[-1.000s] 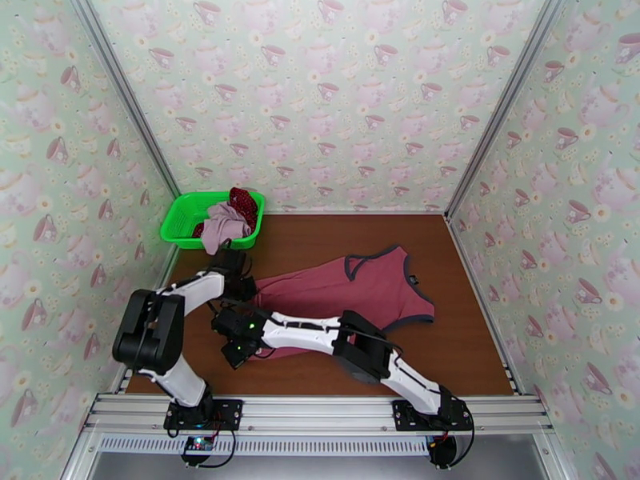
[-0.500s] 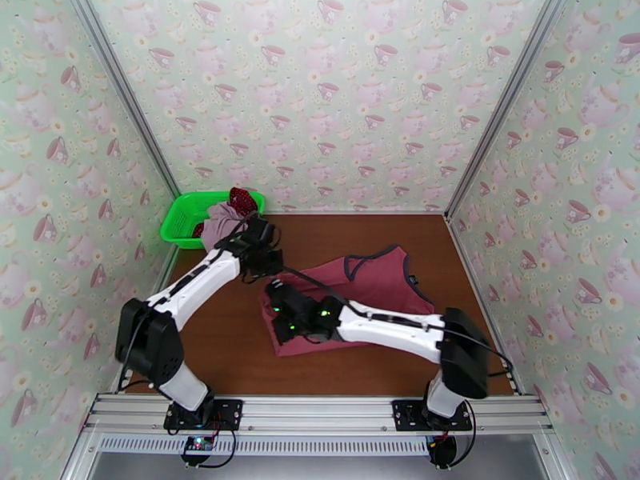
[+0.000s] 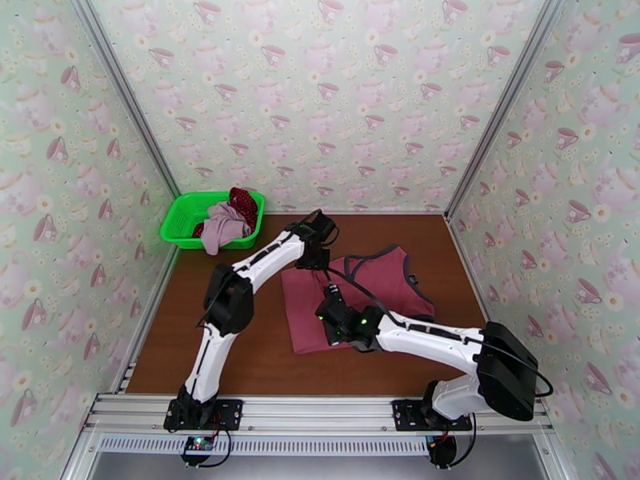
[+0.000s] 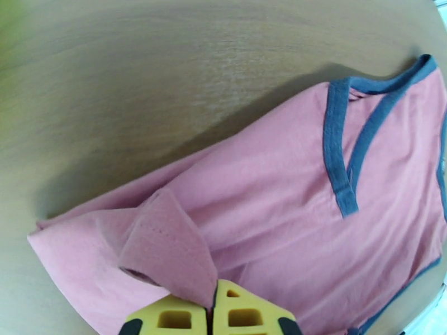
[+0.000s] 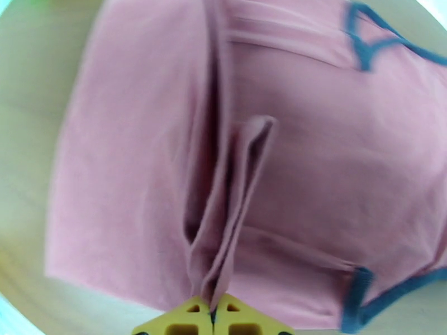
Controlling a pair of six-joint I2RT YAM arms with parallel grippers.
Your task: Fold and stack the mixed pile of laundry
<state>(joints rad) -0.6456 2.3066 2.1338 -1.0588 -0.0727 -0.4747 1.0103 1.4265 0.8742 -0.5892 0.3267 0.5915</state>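
Tank top [image 3: 400, 282] in claws [image 4: 214, 294] [image 5: 212, 309] (both clamped)

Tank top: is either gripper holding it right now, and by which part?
Both are. The left gripper is shut on a hemmed flap at the bottom end of the tank top. The right gripper is shut on a raised ridge of its body fabric.

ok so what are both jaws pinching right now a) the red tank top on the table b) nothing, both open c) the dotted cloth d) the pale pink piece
a: each wrist view shows yellow jaws shut on a raised fold of the tank top, while the pale piece and dotted cloth lie in the green basket.
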